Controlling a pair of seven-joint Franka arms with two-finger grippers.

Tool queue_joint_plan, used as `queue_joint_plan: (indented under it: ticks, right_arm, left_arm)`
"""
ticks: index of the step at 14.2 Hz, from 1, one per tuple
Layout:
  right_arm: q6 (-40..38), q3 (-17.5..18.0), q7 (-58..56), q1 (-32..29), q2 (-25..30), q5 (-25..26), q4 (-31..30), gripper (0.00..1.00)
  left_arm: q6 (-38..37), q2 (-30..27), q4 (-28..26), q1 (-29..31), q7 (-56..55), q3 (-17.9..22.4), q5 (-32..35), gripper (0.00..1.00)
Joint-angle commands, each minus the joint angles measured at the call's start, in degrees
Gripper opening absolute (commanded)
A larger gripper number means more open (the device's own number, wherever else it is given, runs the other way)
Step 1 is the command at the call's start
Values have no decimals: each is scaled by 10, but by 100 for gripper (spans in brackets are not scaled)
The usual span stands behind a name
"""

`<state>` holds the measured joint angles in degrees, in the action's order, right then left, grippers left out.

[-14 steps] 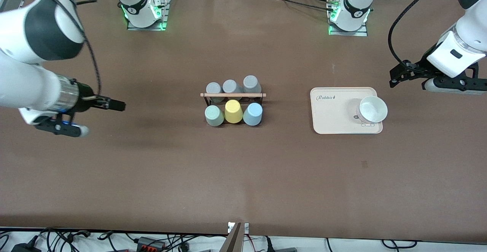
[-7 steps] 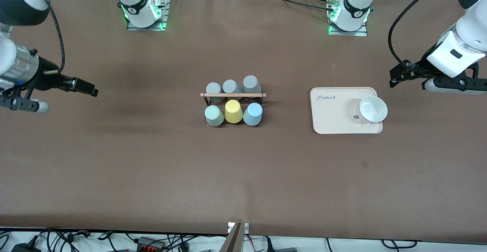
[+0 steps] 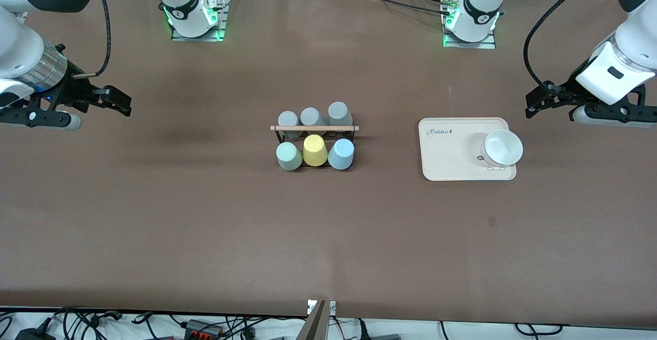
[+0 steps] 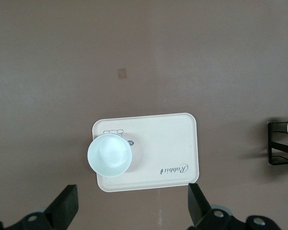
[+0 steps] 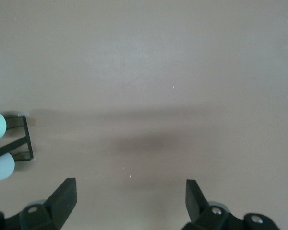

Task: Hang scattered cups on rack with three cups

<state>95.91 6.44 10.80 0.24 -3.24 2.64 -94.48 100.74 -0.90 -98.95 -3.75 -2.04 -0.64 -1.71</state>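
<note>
Since a second ago the right arm has pulled back toward its own end of the table (image 3: 359, 258), and the right gripper (image 3: 115, 101) now hangs there over bare surface with its fingers spread and empty. Over the opposite end, the left gripper (image 3: 534, 105) waits near the beige tray (image 3: 446, 160), fingers spread wide, holding nothing. A white bowl (image 3: 503, 147) sits on that tray. Mid-table, the rack (image 3: 314, 128) carries three grey cups (image 3: 311, 117) and, nearer the front camera, the mint-green cup (image 3: 289, 155), yellow cup (image 3: 314, 150) and light blue cup (image 3: 341, 153).
</note>
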Motion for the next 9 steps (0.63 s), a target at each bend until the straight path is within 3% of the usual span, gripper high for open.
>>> queue_joint_plan:
  ticks: [1,9]
  right_arm:
    - [7,2,-2,-3,-10,4,19,100]
    - [3,-2,-3,-8,-12,4,18,100]
  left_arm:
    - [-13,-1,10,1,3,-1,4,100]
    - [-14,-1,10,1,3,-1,4,100]
